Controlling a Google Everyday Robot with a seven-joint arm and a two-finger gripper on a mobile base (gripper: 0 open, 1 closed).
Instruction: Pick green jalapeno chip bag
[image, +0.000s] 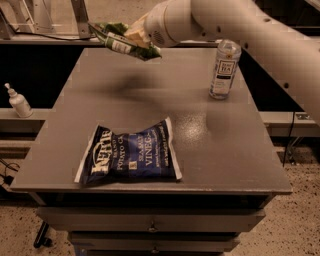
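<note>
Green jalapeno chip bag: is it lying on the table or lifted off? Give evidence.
Lifted. The hand, above the table at its far edge, holds the green jalapeno chip bag clear of it; a shadow lies beneath.

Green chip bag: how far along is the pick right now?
Done: the gripper is shut on the green bag and holds it clear of the table, near the far edge, with a shadow on the top below. In hand: holding the bag aloft. Left: little that shows, perhaps more lift. The blue bag and bottle sit untouched.
</note>
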